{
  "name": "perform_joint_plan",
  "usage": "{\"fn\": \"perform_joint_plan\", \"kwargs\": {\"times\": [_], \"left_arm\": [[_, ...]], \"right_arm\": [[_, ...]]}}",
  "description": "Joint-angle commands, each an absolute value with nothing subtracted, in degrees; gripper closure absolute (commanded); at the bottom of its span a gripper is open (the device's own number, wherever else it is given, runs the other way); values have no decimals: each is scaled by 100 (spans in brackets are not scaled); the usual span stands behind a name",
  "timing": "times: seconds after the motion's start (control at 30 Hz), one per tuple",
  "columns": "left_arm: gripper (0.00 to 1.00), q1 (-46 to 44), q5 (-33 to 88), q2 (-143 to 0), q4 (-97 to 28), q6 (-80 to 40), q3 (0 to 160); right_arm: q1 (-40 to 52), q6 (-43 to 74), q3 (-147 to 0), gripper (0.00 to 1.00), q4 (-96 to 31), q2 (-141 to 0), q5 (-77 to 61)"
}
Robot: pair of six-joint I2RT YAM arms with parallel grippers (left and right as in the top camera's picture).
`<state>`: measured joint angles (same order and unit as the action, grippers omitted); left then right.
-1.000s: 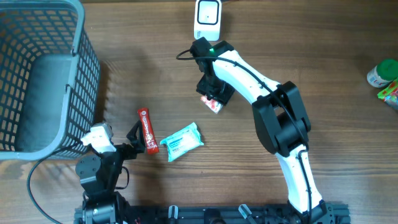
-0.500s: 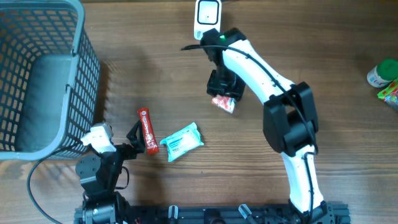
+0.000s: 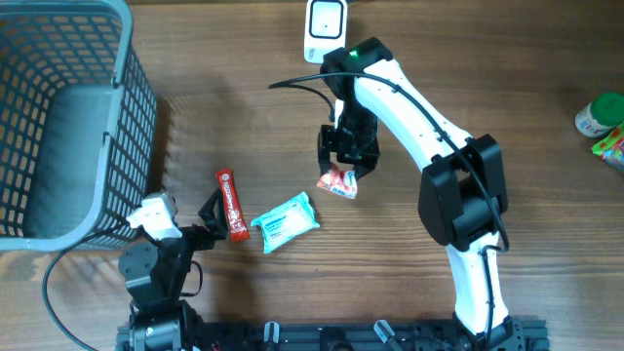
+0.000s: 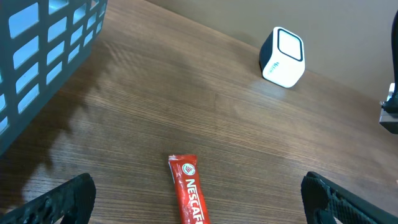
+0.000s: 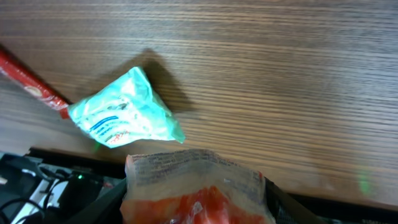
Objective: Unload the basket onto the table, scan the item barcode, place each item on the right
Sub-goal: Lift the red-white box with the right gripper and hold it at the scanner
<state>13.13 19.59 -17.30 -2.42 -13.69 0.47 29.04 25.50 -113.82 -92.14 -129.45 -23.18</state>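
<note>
Between right fingers [image 3: 326, 157], red packet [image 3: 337, 182], free end downward (long axis unclear).

Bright, even light; soft shadows — close packet [image 5: 198, 186] slightly blurred.

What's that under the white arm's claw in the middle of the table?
A small red-and-white packet, pinched in the right gripper over the wooden table. The fingers cover its top edge, and I can't make out a barcode.
</note>
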Motion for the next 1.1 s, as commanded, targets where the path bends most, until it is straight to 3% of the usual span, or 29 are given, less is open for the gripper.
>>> {"fn": "perform_joint_plan", "kwargs": {"times": [0.0, 0.13, 0.43, 0.7, 1.07], "left_arm": [[0, 1297, 1968, -1726, -263, -1398, 34], [0, 1297, 1968, -1726, -263, -1396, 34], [0, 1297, 1968, -1728, -266, -1396, 34], [0, 1297, 1968, -1726, -266, -1396, 34], [0, 1297, 1968, -1728, -263, -1396, 34]], "right_arm": [[2906, 2399, -11480, 41, -9170, -12811, -2252], [2882, 2418, -11480, 41, -8462, -12811, -1555], [2711, 2445, -11480, 41, -5196, -12811, -1190], [2703, 2392, -11472, 41, -2735, -12816, 1822], [2679, 1232, -11463, 48, -73, -13546, 2252]]}}
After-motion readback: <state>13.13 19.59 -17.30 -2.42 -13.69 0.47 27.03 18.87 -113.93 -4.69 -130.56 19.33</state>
